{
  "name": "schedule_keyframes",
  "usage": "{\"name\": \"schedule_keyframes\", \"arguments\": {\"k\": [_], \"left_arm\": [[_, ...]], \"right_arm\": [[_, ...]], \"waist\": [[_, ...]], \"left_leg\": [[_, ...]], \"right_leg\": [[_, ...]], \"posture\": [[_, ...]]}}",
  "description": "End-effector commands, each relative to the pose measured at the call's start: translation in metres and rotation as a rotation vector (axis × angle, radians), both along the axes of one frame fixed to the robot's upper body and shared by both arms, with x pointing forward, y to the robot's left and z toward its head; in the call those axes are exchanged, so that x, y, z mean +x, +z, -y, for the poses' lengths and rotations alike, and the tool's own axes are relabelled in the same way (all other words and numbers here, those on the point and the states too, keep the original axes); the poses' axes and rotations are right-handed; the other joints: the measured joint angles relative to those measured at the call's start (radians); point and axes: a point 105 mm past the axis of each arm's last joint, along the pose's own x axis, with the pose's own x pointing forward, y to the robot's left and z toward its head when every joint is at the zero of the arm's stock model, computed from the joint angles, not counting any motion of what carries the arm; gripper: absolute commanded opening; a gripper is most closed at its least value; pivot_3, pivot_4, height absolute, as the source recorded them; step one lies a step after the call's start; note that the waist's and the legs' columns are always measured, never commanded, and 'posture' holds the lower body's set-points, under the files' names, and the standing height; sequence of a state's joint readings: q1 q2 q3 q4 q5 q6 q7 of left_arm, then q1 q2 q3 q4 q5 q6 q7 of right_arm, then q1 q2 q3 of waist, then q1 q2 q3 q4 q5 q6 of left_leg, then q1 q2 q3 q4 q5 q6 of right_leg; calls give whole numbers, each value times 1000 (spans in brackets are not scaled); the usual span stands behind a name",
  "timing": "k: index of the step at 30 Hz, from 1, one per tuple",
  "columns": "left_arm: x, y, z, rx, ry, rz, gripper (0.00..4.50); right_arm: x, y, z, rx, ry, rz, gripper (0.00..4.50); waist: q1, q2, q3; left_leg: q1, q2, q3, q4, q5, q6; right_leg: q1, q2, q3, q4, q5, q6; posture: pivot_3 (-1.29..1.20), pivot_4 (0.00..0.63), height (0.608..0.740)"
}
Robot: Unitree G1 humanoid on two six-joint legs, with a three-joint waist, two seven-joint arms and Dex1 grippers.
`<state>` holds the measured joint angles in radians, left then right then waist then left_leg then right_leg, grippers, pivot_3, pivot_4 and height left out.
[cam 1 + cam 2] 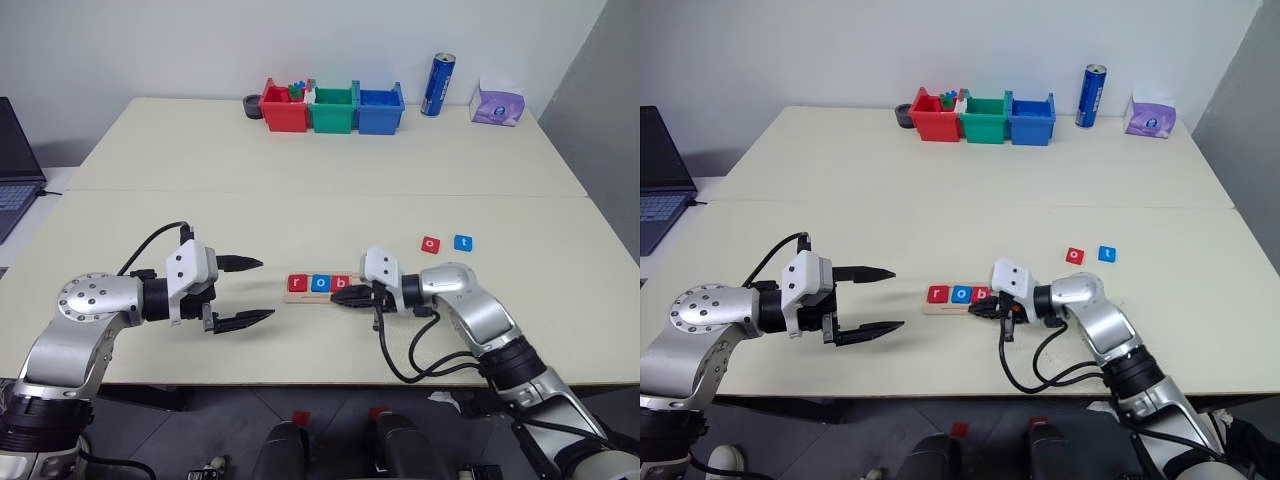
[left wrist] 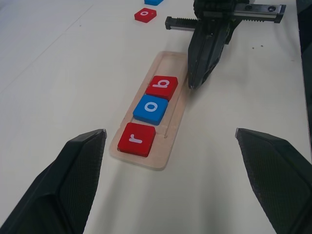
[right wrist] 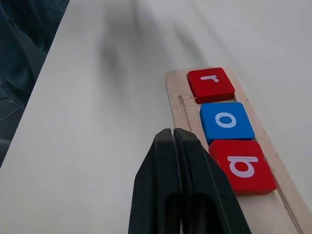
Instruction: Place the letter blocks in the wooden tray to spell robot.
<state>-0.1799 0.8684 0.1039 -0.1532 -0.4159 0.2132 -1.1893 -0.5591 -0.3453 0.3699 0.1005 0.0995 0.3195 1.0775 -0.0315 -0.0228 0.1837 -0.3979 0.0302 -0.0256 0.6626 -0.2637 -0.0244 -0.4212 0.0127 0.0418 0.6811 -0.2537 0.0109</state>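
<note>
Nearest the front edge of the desk (image 1: 300, 140), we are seeing both claws hanging low over the top. The left claw (image 1: 246, 292) is sitting toward the front left, its two fingers spread wide apart with nothing between them, pointing toward the tray. The right claw (image 1: 343, 295) is reaching in from the front right; its fingers are pressed together and gripping nothing, as the right wrist view is showing plainly. Its tip is lying just beside the tray's front edge, close to the b block.

The tray (image 2: 171, 66) is lying near the middle of the front edge, its length running left to right. Three blocks are sitting in its groove, side by side: a red r (image 2: 136, 139) at the left end, a blue o (image 2: 150, 109) next to it, and a red b (image 2: 162, 87) third. The rest of the groove, toward the right end, is showing bare wood.

Farther back and to the right, well apart from the tray, two blocks are lying flat on the desk: a red o (image 1: 430, 244) and, just beside it on the right, a blue t (image 1: 463, 242).

Along the far edge we are seeing a red bin (image 1: 284, 109), a green bin (image 1: 333, 110) and a blue bin (image 1: 380, 109) in a row, then a blue can (image 1: 437, 85) standing upright, and a purple tissue pack (image 1: 497, 105) near the far right corner.
</note>
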Motion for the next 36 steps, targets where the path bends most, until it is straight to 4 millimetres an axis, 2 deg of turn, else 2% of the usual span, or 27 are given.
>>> {"name": "schedule_keyframes", "arguments": {"k": [1, 19, 23, 27, 30, 33, 36], "left_arm": [[1, 7, 3, -2, -11, 35, 4500], [-1, 4, 7, -11, -6, 32, 4500], [-1, 4, 7, -10, -6, 33, 4500], [0, 6, 9, -14, -8, 40, 4500], [2, 12, 16, -38, -10, 55, 4500], [2, 17, 24, -71, 2, 65, 4500], [4, 15, 39, -91, 12, 75, 4500]], "right_arm": [[4, 8, -2, 16, -10, 40, 40], [28, 4, 0, -13, -91, 120, 40], [25, 11, 0, 11, -73, 103, 40], [17, 28, 5, 60, -53, 51, 40], [15, 53, 25, 117, -105, 18, 638], [20, 73, 57, 166, -255, 4, 1667], [26, 81, 87, 175, -460, 24, 2735]], "waist": [[0, 0, 0], [0, 0, 0], [0, 0, 0], [0, 0, 0], [3, 0, 0], [6, 0, 0], [7, 0, 0]], "left_leg": [[0, 0, 0, 0, 0, 0], [0, 0, 0, 0, 0, 0], [0, 0, 0, 0, 0, 0], [0, 0, 0, 0, 0, 0], [0, 0, 0, 0, 0, 0], [-1, 0, -1, 0, 0, 0], [-1, -1, -1, 0, 0, 0]], "right_leg": [[0, 0, 0, 0, 0, 0], [0, 0, 0, 0, 0, 0], [0, 0, 0, 0, 0, 0], [0, 0, 0, 0, 0, 0], [0, 0, 0, 0, 0, 0], [1, -1, 0, 0, 0, 0], [1, -2, 0, -1, 0, 0]], "posture": [[0, 150, 740], [0, 150, 740], [0, 150, 740], [0, 150, 740], [0, 150, 740], [0, 150, 740], [0, 150, 740]]}}
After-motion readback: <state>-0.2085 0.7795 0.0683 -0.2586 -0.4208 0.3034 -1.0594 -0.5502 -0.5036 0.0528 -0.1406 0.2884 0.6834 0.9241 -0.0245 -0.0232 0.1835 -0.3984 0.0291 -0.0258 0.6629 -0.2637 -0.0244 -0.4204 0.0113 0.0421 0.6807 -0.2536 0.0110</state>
